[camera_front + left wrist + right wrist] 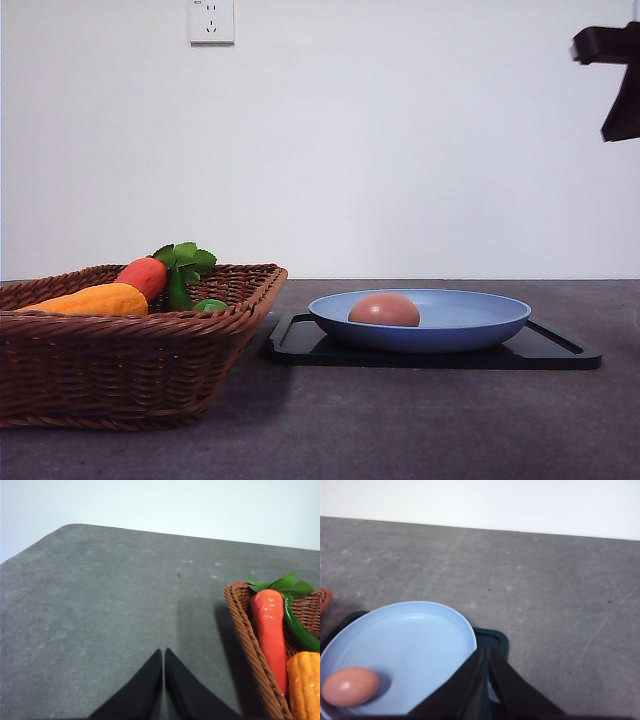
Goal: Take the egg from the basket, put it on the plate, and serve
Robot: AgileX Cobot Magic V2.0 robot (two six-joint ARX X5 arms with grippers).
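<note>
The pinkish-brown egg (384, 310) lies in the light-blue plate (470, 318), left of its middle. In the right wrist view the egg (350, 686) rests near the plate's (415, 645) rim, and my right gripper (484, 651) hangs shut and empty over the opposite rim. Part of my right arm (612, 68) shows high at the right edge of the front view. The wicker basket (120, 370) stands at the left. My left gripper (163, 651) is shut and empty above bare table beside the basket (250, 645).
The plate sits on a flat black tray (555, 350). The basket holds a red-orange vegetable (269, 630) with green leaves, a yellow-orange one (305, 685) and a green one (300, 630). The grey table (420, 420) runs to a white wall.
</note>
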